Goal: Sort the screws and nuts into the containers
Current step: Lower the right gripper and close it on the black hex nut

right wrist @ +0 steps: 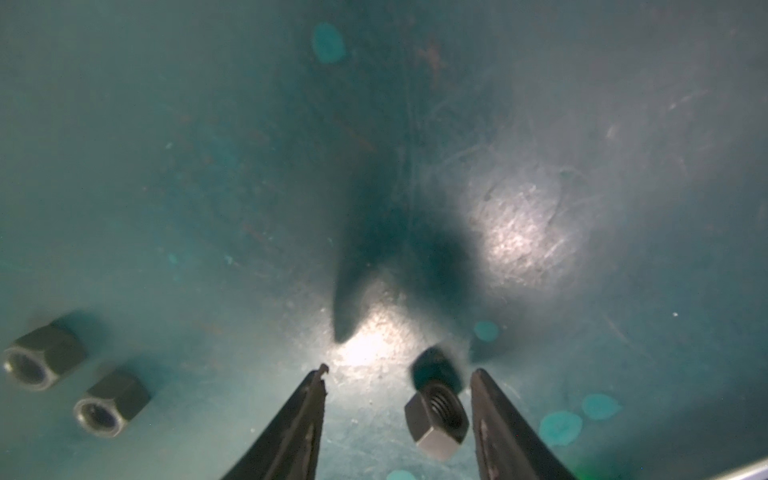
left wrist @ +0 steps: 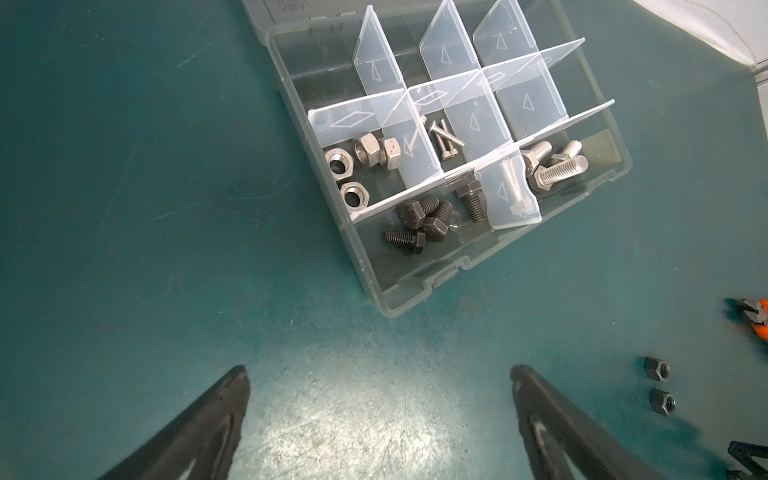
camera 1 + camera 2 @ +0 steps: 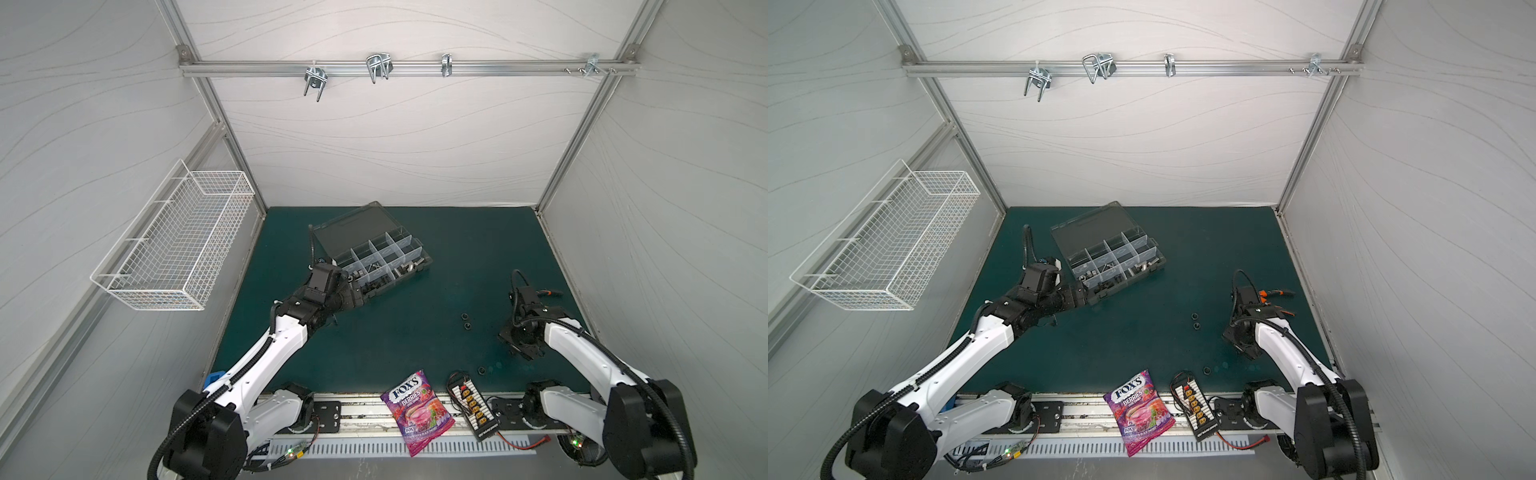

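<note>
Right claw (image 1: 401,370), jaws parted, straddles a dark nut (image 1: 436,419); left claw (image 2: 378,368) gapes wide.

A robotics lab cell: aluminium-profile frame (image 3: 415,68), white panel walls (image 3: 374,145), green tabletop (image 3: 395,332), two bolted-down robot arms (image 3: 266,353).

The work surface is covered by a dark green mat (image 3: 395,345). A white wire basket (image 3: 174,245) is mounted on the left wall, above mat level. An aluminium rail (image 3: 519,66) spans the back wall and carries several metal hooks (image 3: 377,68). At the front edge, a purple FOX'S candy bag (image 3: 417,411) lies just beside a black connector board (image 3: 473,409) fitted with yellow plugs. An orange-handled tool (image 3: 1273,294) lies near the mat's right edge.
</note>
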`<act>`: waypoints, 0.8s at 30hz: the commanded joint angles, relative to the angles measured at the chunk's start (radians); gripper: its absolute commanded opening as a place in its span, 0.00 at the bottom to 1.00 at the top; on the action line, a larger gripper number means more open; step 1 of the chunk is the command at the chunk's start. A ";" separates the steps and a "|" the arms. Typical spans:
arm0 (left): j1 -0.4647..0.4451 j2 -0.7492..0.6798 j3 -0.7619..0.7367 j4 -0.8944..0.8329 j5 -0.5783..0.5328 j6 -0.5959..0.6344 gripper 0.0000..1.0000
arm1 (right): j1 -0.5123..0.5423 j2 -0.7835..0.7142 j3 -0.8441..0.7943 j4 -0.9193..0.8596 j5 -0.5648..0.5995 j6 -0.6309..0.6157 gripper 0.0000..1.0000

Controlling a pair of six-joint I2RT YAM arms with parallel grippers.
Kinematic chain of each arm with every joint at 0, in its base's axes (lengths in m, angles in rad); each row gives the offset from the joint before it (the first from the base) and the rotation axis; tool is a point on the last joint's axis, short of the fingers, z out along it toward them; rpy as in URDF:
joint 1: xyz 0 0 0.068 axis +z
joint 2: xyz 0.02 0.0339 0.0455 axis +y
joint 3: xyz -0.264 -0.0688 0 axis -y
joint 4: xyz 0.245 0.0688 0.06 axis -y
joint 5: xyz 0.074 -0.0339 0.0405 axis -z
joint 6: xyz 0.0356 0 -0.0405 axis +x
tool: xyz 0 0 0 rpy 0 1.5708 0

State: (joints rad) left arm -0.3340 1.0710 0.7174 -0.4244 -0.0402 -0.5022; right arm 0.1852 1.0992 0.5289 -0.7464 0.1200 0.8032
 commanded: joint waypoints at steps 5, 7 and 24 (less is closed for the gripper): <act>0.004 0.008 0.025 0.030 0.004 -0.007 0.99 | -0.012 0.029 -0.031 0.001 -0.046 0.021 0.54; 0.004 0.007 0.025 0.030 0.004 -0.007 0.99 | -0.013 0.034 -0.035 -0.003 -0.051 0.026 0.52; 0.006 0.005 0.039 0.016 -0.004 -0.007 0.99 | -0.012 0.013 -0.038 -0.033 -0.046 0.047 0.40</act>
State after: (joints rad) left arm -0.3340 1.0752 0.7174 -0.4206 -0.0406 -0.5022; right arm 0.1761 1.1172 0.5087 -0.7509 0.0921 0.8227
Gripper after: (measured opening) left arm 0.993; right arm 0.409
